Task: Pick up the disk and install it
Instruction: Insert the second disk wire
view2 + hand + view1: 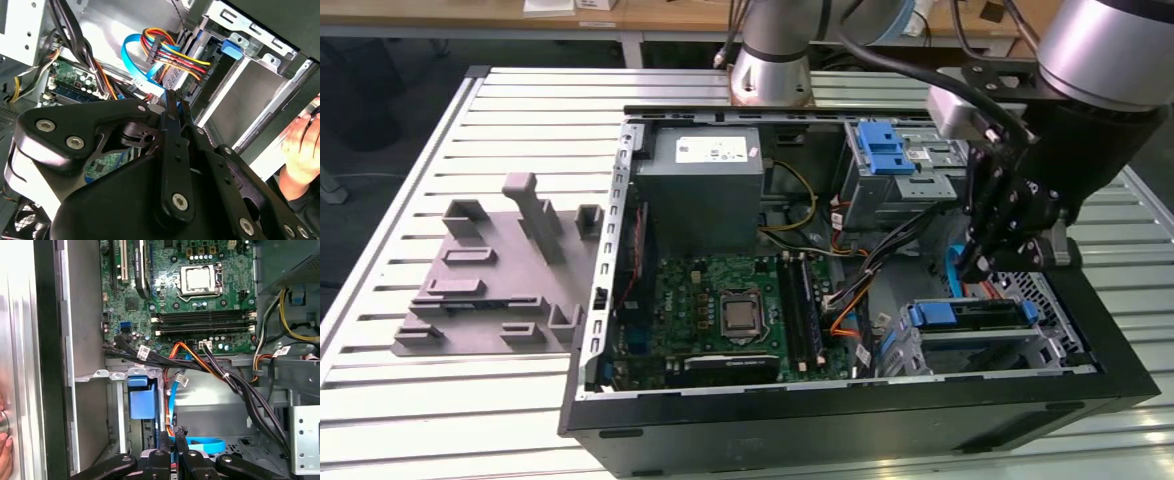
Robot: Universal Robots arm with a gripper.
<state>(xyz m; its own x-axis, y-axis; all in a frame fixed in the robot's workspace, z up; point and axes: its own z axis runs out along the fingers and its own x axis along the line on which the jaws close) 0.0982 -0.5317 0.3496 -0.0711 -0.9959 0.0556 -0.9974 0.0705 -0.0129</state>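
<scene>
The disk stands on edge in the drive cage at the front of the open computer case, toward the exterior view's right. Its blue frame end faces the motherboard. In the second wrist view its silver side shows under a blue tab. My gripper hangs just above that cage, inside the case. Its thin black fingers are nearly shut in both wrist views, with a blue data cable pinched between them. The cable loops right by the fingertips. A multicoloured power plug sits close ahead of them.
The case stands open on a slatted metal table, with a motherboard, a grey power supply and an upper bay with blue latches. Black cable bundles cross the interior. A grey fixture lies beside it. A person's hand rests outside the case wall.
</scene>
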